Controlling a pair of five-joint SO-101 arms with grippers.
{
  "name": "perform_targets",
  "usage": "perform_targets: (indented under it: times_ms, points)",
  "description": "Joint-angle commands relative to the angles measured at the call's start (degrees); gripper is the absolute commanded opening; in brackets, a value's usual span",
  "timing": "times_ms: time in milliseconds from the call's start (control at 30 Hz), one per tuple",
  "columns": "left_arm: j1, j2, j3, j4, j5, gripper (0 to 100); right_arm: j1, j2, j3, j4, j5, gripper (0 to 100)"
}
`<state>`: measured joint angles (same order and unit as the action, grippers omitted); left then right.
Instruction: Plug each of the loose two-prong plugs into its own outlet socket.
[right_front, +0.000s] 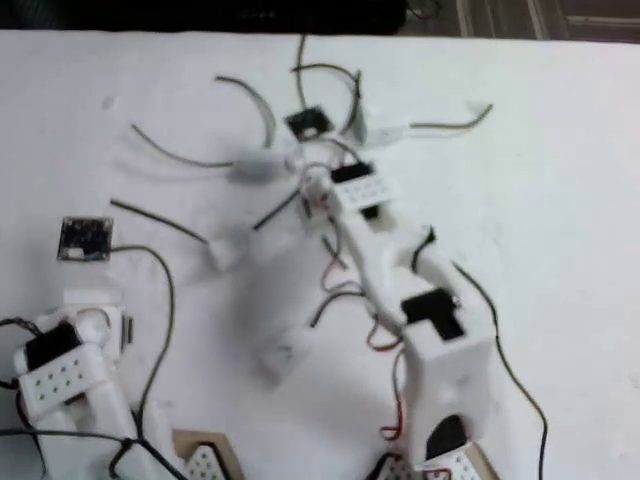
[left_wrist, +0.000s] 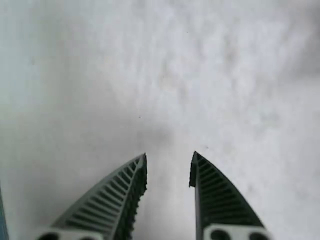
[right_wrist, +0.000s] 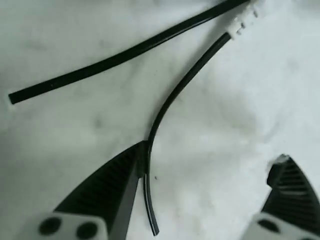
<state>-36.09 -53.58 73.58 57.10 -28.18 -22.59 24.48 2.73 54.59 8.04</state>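
1. right wrist view: the right jaws are spread wide and pinch nothing. a black cord (right_wrist: 165, 107) runs up between them. it touches the inner edge of one finger (right_wrist: 110, 185) and lies well apart from the other finger (right_wrist: 290, 185).
2. the cord's long axis leads away from the jaws and curves toward a white plug (right_wrist: 239, 25) at its far end. the plug lies ahead of the jaws, toward the other finger's side, not between them.
3. a second cord (right_wrist: 115, 60) lies crosswise beyond the first. i cannot tell which plug it joins.
4. high view: the right arm (right_front: 400, 270) lies extended to the middle of the bench (right_front: 560, 200), among the loose plugs and cords. the left arm (right_front: 65, 375) sits folded at the near edge, well apart from them, so the right arm is the nearer.
5. left wrist view: the left jaws are spread over bare bench, holding nothing.
6. a dark square (right_front: 85, 238) near the left arm and a second dark square (right_front: 307, 122) just past the right arm's tip look like the arms' own camera boards, though i cannot be sure.
7. as i judge it, the jaws straddle the cord, not the plug body. the next move calls for going forward along the cord before closing.
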Motion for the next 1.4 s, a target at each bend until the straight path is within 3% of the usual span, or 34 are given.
perform_targets:
  times_ms: [0, 100, 400, 767, 1367]
  points:
    - [-0.13, -1.19, -0.18, -0.7, -0.35, 16, -0.57, 2.42, -2.73, -4.26, -0.53, 36.1]
    - [-0.13, -1.19, -0.18, -0.7, -0.35, 16, -0.4, 4.62, -2.73, -5.76, -0.53, 31.0]
    - [-0.13, -1.19, -0.18, -0.7, -0.35, 16, -0.31, 5.14, -2.73, -5.49, 0.0, 1.2]
    - [-0.13, -1.19, -0.09, -0.7, -0.35, 16, 0.57, -8.4, 1.76, 6.02, -0.53, 1.9]
    - [-0.04, -1.19, -0.09, -0.7, -0.35, 16, 7.69, -61.05, 29.63, 22.02, 0.18, 1.9]
